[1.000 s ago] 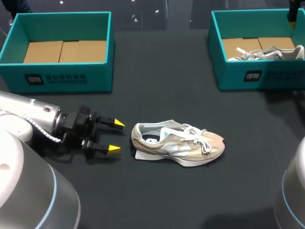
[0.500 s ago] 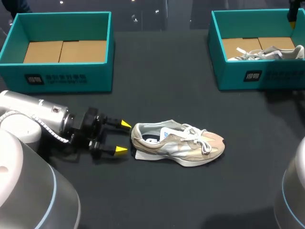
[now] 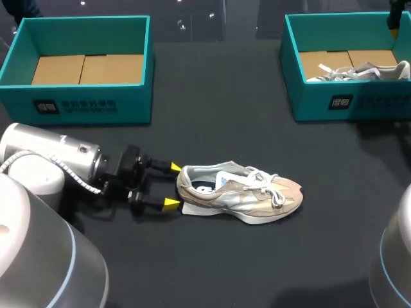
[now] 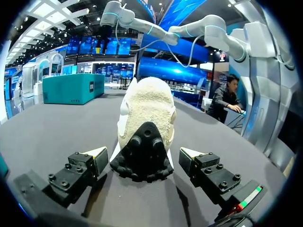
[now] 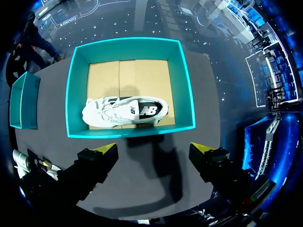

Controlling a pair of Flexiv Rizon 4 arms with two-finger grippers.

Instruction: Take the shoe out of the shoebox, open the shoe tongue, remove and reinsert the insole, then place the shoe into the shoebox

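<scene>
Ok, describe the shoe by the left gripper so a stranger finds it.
On the black table, look near the middle, just ahead of the left gripper. A beige sneaker with white laces lies there; the white sneaker, by contrast, sits inside the right shoebox.

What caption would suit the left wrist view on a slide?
Left gripper, open, lined up with the heel of the beige shoe lying on the dark table.

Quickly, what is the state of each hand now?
Left hand: open, holding nothing, at the heel of the shoe.
Right hand: open, holding nothing.
</scene>
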